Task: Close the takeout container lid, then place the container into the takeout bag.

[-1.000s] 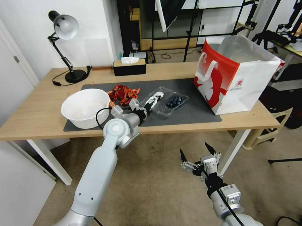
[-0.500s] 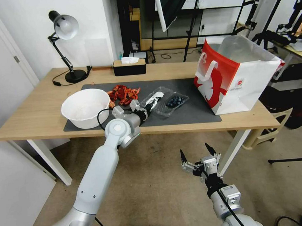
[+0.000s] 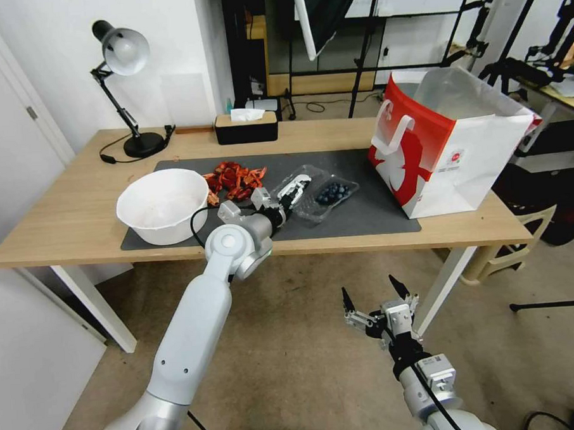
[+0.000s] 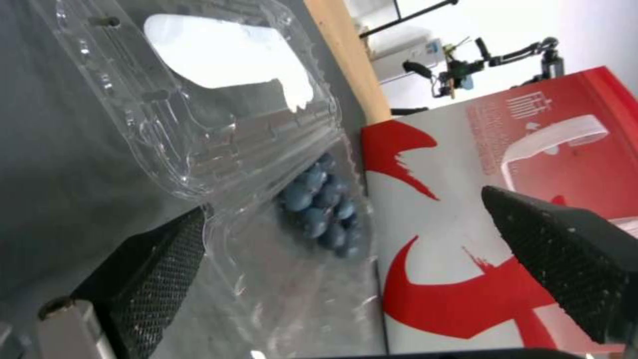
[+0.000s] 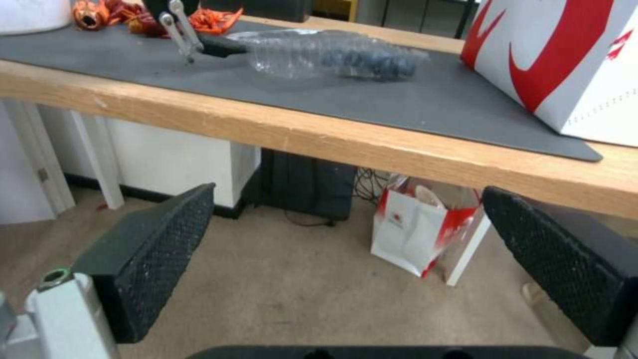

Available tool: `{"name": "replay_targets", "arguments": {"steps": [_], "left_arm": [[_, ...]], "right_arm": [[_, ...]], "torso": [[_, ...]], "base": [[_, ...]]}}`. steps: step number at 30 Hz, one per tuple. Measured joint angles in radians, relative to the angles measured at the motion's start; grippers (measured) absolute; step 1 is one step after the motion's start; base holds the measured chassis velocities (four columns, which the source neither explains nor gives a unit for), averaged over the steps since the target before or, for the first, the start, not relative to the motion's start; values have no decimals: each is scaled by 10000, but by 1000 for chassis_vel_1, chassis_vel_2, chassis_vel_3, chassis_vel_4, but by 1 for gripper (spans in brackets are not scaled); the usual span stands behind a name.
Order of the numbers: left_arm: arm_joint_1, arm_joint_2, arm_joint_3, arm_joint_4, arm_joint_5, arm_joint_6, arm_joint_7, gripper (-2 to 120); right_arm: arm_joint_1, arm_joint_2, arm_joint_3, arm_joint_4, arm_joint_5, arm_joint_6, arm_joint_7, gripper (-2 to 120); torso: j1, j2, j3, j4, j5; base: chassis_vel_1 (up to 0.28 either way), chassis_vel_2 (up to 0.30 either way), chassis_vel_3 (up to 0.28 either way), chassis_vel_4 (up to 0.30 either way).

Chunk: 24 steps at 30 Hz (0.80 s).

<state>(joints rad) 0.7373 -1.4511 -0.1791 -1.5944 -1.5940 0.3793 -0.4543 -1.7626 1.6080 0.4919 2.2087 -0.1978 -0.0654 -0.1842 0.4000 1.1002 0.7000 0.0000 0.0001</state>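
Fingers of the left gripper (image 3: 290,192) are spread at the open lid (image 3: 296,180) of the takeout container (image 3: 332,194), which lies on the worktop's mat, takeout bag (image 3: 446,151) beyond. Right gripper (image 3: 374,300) is held spread, in front of the worktop.

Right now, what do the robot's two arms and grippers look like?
Both arms are smooth pale grey-white tubes with rounded silver joints and a thin black cable looping near each wrist. The left gripper has white linkages. The right gripper has silver-and-black linkages and pointed black fingertips. The wrist views show black, dimple-textured pads.
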Motion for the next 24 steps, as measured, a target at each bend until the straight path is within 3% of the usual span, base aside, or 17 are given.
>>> {"name": "replay_targets", "arguments": {"steps": [24], "left_arm": [[752,-1047,442,-524,601,-417,248,100]], "right_arm": [[-81,0,18,-106,-8,130,10,100]], "torso": [[0,-1,0,0,0]], "base": [[0,0,0,0]]}}
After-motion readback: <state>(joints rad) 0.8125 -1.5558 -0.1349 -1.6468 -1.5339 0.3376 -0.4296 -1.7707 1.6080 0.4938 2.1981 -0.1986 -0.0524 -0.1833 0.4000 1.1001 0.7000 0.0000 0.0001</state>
